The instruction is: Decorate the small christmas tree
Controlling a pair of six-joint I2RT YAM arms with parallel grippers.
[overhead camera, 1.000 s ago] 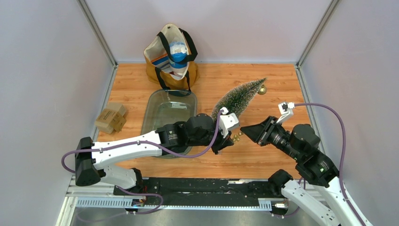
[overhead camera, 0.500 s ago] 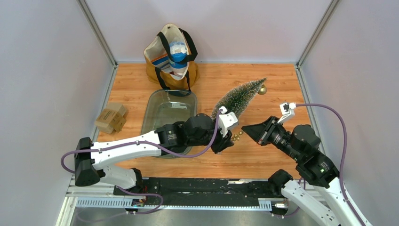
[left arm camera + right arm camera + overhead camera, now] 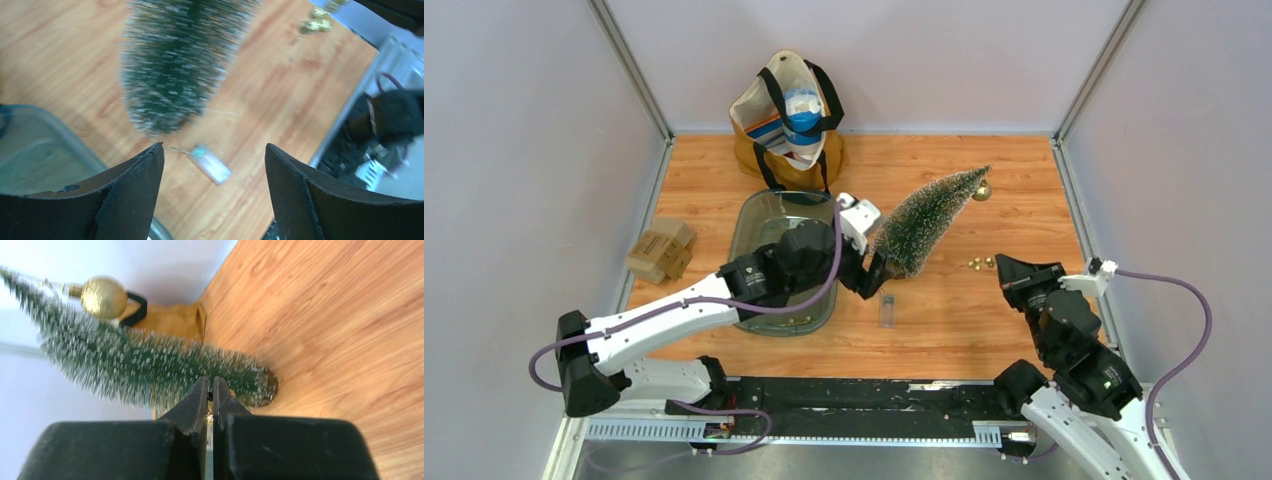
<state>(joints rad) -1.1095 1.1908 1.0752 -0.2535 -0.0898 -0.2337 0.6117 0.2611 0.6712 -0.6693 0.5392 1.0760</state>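
Since the preceding second both arms have separated. The left gripper (image 3: 871, 277) has withdrawn from the gap between the arms to the foot of the tree (image 3: 929, 215). The right gripper (image 3: 1003, 267) has retreated toward its own side, and the bead string (image 3: 979, 263) has travelled with it.

- Left jaws: wide apart, holding nothing. The tree's base (image 3: 175, 65) lies just ahead of the opening, and a small clear box (image 3: 210, 165) lies on the table between the two fingers (the wrist view is motion-blurred).
- Right jaws: pressed almost together. A gold glint shows in the slit of the right gripper (image 3: 210, 382), so they probably pinch the string's thin wire. The tree (image 3: 140, 365) stands well ahead of the tips, with a gold ball (image 3: 104, 296) at its top.
- The glass dish (image 3: 746, 215) sits behind the left jaws.

Assessment: the string now lies apart from the branches, so draping is not yet done. The left gripper appears placed to steady the tree while the right brings the string back to it
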